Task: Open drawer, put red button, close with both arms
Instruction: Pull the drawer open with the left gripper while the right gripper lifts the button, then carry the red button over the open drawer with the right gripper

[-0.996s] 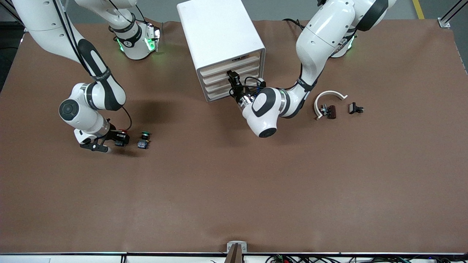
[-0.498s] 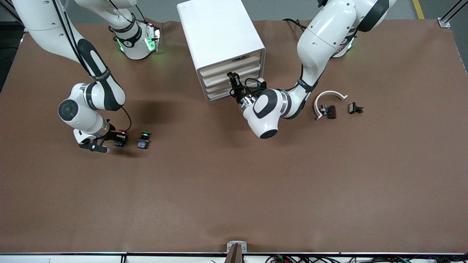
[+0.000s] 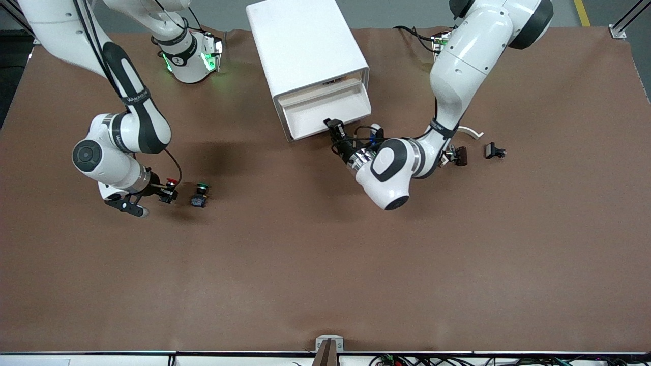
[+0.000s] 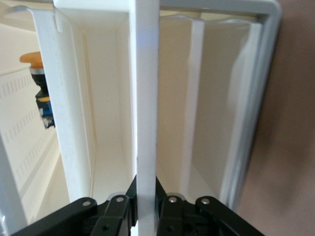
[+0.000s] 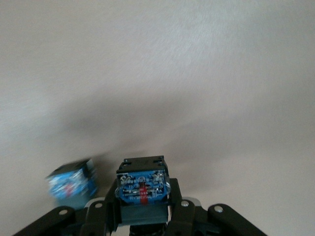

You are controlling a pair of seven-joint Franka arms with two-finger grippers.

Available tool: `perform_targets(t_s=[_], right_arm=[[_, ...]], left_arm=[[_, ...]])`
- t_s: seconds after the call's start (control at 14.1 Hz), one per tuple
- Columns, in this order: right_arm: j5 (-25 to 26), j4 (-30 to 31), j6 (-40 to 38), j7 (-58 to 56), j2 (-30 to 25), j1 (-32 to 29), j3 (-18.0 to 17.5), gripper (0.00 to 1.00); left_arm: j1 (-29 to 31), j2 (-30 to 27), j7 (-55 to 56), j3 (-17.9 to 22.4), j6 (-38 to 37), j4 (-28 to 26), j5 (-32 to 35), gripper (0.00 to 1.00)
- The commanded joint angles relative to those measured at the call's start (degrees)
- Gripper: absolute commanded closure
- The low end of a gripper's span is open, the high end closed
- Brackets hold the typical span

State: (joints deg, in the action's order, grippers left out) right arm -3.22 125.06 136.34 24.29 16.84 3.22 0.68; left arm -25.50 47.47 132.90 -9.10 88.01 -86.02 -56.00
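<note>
The white cabinet (image 3: pixel 305 46) stands at the table's robot edge. One drawer (image 3: pixel 325 108) is pulled out toward the front camera and looks empty. My left gripper (image 3: pixel 333 125) is shut on the drawer's front rim, which shows as a white edge (image 4: pixel 146 123) between the jaws in the left wrist view. My right gripper (image 3: pixel 164 195) is shut on the red button (image 3: pixel 172 181), low over the table toward the right arm's end. In the right wrist view the button's blue-faced body (image 5: pixel 142 189) sits between the fingers.
The green button (image 3: pixel 200 195) stands on the table beside the held one; its blue body (image 5: pixel 71 183) shows in the right wrist view. A white curved piece (image 3: pixel 470 132) and small dark parts (image 3: pixel 494 150) lie toward the left arm's end. An orange-capped button (image 4: pixel 33 59) sits inside the cabinet.
My left gripper has pulled the drawer out toward the front camera. My right gripper has risen a little with the red button, whose red cap now shows clearly.
</note>
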Motion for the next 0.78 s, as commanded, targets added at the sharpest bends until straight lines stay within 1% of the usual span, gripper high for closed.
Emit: perform_targets(t_s=[0.0,0.07,0.14,0.21,0.28,0.43,0.5,0.64,0.71], right_arm=[[-2.56,-2.97,-11.06,12.93,-6.72,6.15,0.11,1.0],[-3.79,-4.02,-13.36,17.41,-8.04,8.44,0.11,1.0],[-4.42,-4.47,-15.03,22.94,-9.44,11.25,0.11,1.0],[-4.42,-5.78,-16.53,28.91,-10.33,14.24,0.11,1.0],[-4.42,-7.97,-18.81,34.02,-10.34,16.62,0.11,1.0],[-4.42,-13.94,-24.6,43.61,-9.99,21.28,0.11,1.0],[-4.42,-15.97,-26.55,47.91,-9.81,23.3,0.11,1.0],[-4.51,-18.44,-27.09,56.87,-9.81,27.87,0.11,1.0],[-4.51,-20.19,-27.18,61.62,-9.64,30.41,0.11,1.0]], left_arm=[[-0.07,1.57,0.87,2.41,1.46,3.84,0.19,1.0],[-0.16,1.75,0.87,3.2,1.55,4.11,0.19,1.0],[-0.16,1.84,0.87,3.73,1.64,4.72,0.19,0.95],[-0.08,2.1,0.6,3.73,1.72,5.25,0.19,0.63],[-0.07,2.1,-0.44,3.82,1.73,5.6,0.45,0.01],[0.01,1.58,-0.98,4.0,1.64,6.22,0.54,0.0],[0.01,1.4,-1.15,4.43,1.46,7.17,0.71,0.0],[0.1,1.05,-1.42,4.79,1.02,10.51,4.13,0.0],[0.27,0.35,-1.51,4.79,1.02,11.13,5.36,0.0]])
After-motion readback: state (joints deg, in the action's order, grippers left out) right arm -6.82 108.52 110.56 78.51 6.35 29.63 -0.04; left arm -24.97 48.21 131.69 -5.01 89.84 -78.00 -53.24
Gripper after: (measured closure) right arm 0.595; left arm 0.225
